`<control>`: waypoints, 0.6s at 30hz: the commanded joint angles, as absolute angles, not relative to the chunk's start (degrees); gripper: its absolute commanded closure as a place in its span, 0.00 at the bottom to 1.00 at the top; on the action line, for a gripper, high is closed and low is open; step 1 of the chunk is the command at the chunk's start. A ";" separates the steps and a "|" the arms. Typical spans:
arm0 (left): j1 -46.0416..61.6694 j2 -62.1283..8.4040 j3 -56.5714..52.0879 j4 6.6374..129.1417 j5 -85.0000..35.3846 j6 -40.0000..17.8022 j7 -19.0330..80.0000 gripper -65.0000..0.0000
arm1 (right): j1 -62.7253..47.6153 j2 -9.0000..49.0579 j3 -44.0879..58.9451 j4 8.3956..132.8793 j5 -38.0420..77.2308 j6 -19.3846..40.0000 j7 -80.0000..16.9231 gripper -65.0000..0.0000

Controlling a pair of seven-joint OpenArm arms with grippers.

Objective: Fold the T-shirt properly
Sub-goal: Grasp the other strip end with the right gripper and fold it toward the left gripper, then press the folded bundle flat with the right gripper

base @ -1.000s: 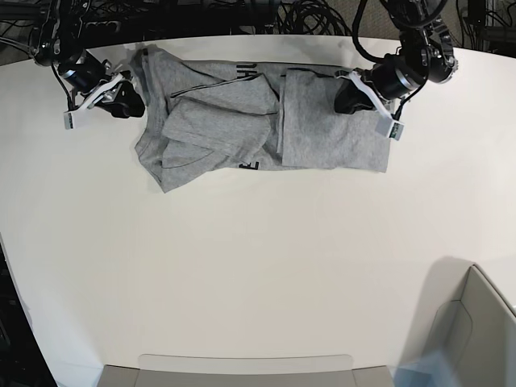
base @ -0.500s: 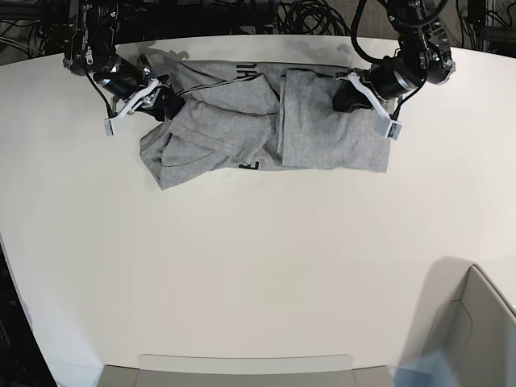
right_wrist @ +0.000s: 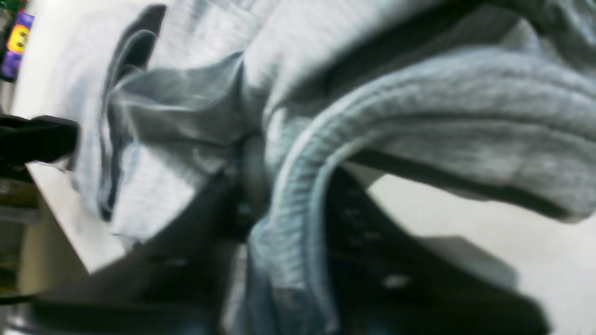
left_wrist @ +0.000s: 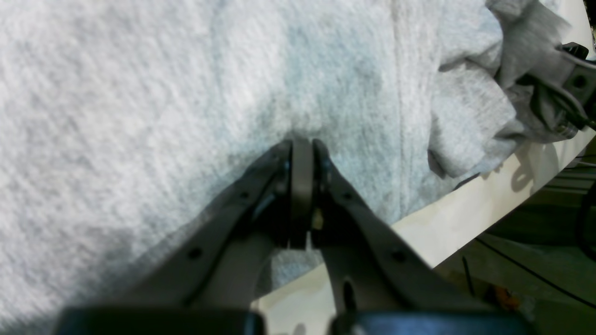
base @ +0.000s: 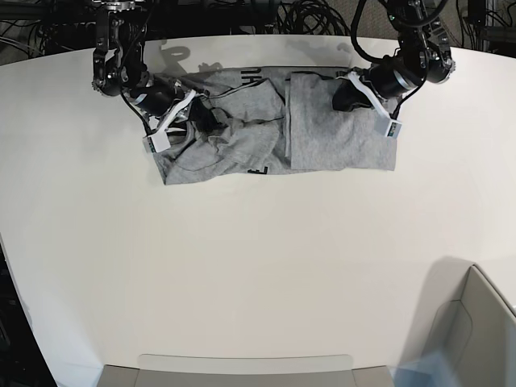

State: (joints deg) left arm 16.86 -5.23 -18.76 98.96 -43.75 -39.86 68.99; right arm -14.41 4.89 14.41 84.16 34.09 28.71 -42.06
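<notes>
The heather-grey T-shirt [base: 250, 133] lies along the far edge of the white table [base: 258, 266], its right part folded flat and its left part bunched, with black letters showing at its edges. My right gripper [base: 196, 115] is buried in the bunched left part. In the right wrist view this gripper [right_wrist: 288, 177] is closing on a ribbed edge of the T-shirt [right_wrist: 419, 116]. My left gripper [base: 347, 94] hovers above the folded right panel. The left wrist view shows its jaws [left_wrist: 302, 146] shut, holding nothing, with the T-shirt [left_wrist: 139, 93] beneath them.
Black cables [base: 306, 16] hang behind the far table edge. A grey bin [base: 476, 330] stands at the near right corner. A grey tray [base: 242, 367] sits at the front edge. The table edge [left_wrist: 465, 218] runs just beside the shirt.
My right gripper has moved rightward from beside the shirt into its left part and is closing on cloth, bunching that side toward the middle. The left gripper has stayed in place.
</notes>
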 commanded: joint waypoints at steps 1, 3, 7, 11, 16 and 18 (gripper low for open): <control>16.75 -5.58 -18.86 100.26 -45.23 -40.00 68.62 1.00 | -13.93 5.05 14.55 84.70 31.34 29.14 -43.03 1.00; 16.84 -5.58 -18.86 101.14 -45.23 -40.00 68.62 1.00 | -13.67 5.32 14.64 84.62 29.23 29.14 -43.03 1.00; 18.42 -5.58 -18.86 105.45 -45.23 -40.00 68.62 1.00 | -12.26 6.11 17.27 84.79 25.45 26.68 -43.03 1.00; 18.95 -5.58 -19.21 108.79 -45.23 -40.00 69.93 1.00 | -10.77 7.96 22.73 85.14 24.66 21.93 -43.03 1.00; 19.30 -5.58 -19.38 109.41 -45.23 -40.00 71.43 1.00 | -10.86 11.12 26.59 87.25 24.57 16.92 -43.03 1.00; 19.38 -5.76 -19.38 109.41 -44.97 -40.00 71.43 1.00 | -11.30 11.91 26.51 89.36 24.48 14.99 -43.21 1.00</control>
State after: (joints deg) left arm 19.55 -5.30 -19.18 108.27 -43.97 -39.88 72.16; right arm -11.84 11.20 26.39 88.29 24.27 14.92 -43.99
